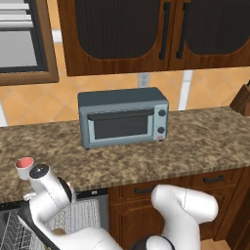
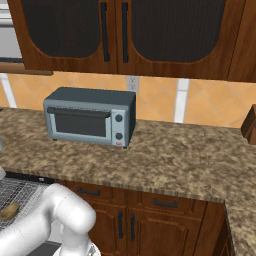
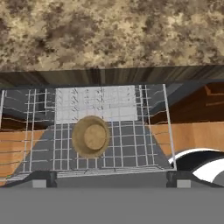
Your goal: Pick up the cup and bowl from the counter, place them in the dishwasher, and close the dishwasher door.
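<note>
Lying in the white wire rack (image 3: 113, 131) of the dishwasher (image 3: 109, 94), the tan-brown bowl (image 3: 91, 136) is sitting upright, a little left of the rack's middle in the hand view. The jaws (image 3: 111, 186) are standing spread wide and holding nothing, their two dark tips showing at the bottom corners of that view, with the bowl lying ahead of them and apart from both tips, nearer the left one.

One bowl and one cup are showing. The cup (image 1: 24, 167), white with a red-pink inside, is standing upright on the bench (image 1: 195, 141) near its front edge at the far left of the left base view, just beside the arm's dark joint. One grey toaster oven (image 1: 123, 117) is standing farther back on the bench, under the dark wooden wall cabinets (image 1: 146, 34).

The hand view is giving the bowl whole and from above. The right base view is catching it (image 2: 8, 210) in the rack at the left edge. The left base view is showing the cup and part of the rack (image 1: 14, 232).
</note>
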You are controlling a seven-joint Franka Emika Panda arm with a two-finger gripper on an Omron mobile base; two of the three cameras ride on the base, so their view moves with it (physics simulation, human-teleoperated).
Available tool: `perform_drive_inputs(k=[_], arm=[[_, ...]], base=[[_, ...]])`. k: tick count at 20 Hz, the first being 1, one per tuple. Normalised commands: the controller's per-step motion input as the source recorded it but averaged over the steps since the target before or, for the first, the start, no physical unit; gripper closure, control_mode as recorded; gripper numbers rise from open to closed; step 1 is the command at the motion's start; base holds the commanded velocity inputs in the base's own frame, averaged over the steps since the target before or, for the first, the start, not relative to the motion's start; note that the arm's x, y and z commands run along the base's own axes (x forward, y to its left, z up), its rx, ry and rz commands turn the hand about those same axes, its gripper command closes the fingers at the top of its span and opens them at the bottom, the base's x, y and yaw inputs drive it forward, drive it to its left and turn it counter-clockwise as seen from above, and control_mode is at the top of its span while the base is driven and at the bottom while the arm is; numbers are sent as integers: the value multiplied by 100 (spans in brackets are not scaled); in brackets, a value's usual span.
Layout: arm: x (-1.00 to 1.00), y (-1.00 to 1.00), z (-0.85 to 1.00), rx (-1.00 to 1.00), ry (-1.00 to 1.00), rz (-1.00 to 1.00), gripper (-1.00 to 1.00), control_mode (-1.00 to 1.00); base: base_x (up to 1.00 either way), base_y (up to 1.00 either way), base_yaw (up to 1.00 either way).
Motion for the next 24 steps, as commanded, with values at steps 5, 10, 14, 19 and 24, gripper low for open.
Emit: perform_drive_inputs(k=[5, 10, 14, 19, 24], arm=[[14, -17, 70, 35, -10, 0, -100, -100], [51, -1, 91, 22, 2, 3, -100, -100], [47, 0, 93, 13, 7, 8, -100, -100], [58, 0, 37, 1, 21, 6, -100, -100], [78, 0, 4, 0, 14, 0, -100, -100]], base=[[0, 0, 0], [0, 0, 0], [0, 0, 0], [0, 0, 0], [0, 0, 0]])
